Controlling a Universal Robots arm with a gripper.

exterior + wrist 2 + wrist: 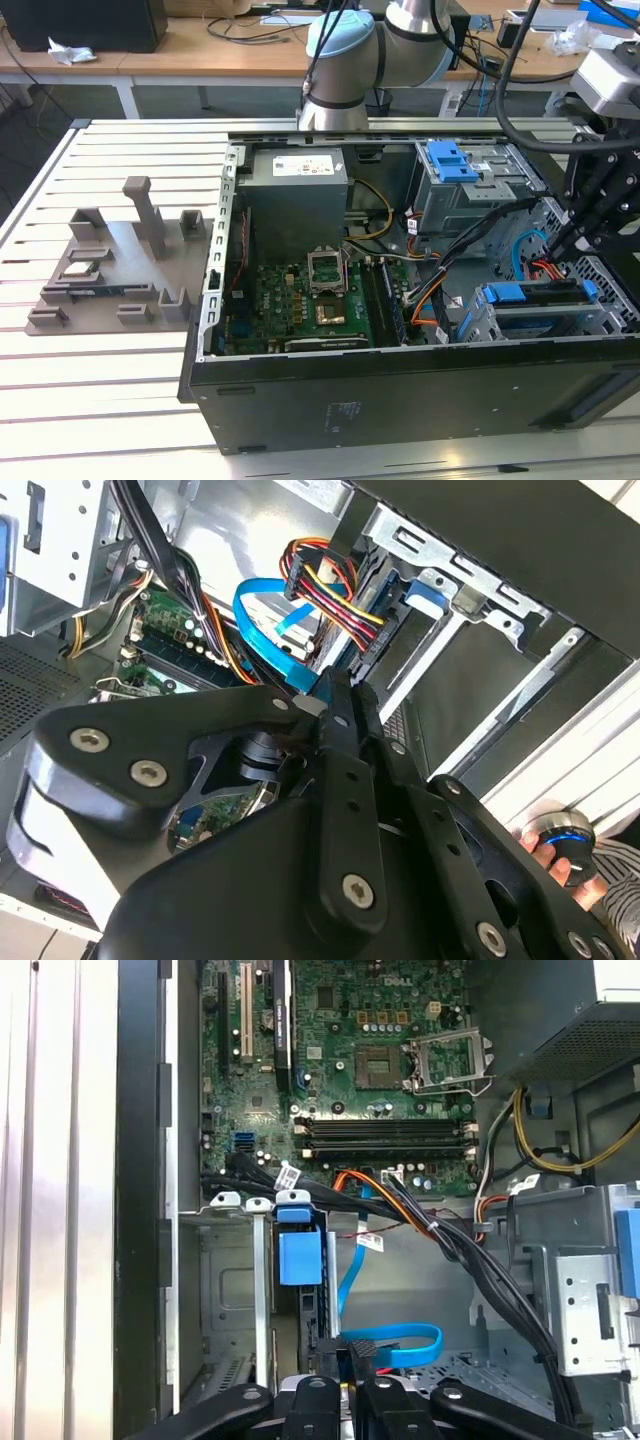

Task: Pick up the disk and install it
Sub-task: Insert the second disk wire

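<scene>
Scene: an open desktop computer case (pixel 400 390) lies on its side on a slatted metal desk (pixel 120 400); a grey fixture tray (pixel 110 265) sits on the desk toward the exterior view's left, well apart from the case.

Arm: the Universal Robots arm (pixel 345 45) reaches over the case from behind; its black end effector (pixel 578 232) hangs over the drive bay at the exterior view's right.

End effector state: in the second wrist view the end effector (pixel 335 695) has its fingers drawn together with no visible gap; in the first wrist view the end effector (pixel 350 1360) shows the tips close side by side above the bay. A black cable plug seems to be held between them.

Disk: the disk (pixel 545 310) sits in the lower drive cage inside the case, blue carrier bracket facing up, just beneath the end effector. Whether it is fully seated cannot be told.

Cabling: a blue data cable (pixel 395 1345) and a red-yellow-black power lead (pixel 325 595) run close beside the fingertips.

Other parts: motherboard (pixel 340 1070), power supply (pixel 298 195), and upper drive cage with its blue latch plate (pixel 448 162).

Handling judgement: the disk is probably rigid, fairly dense and shock-sensitive; its metal faces look slippery, so the blue bracket edges seem the better hold.
</scene>
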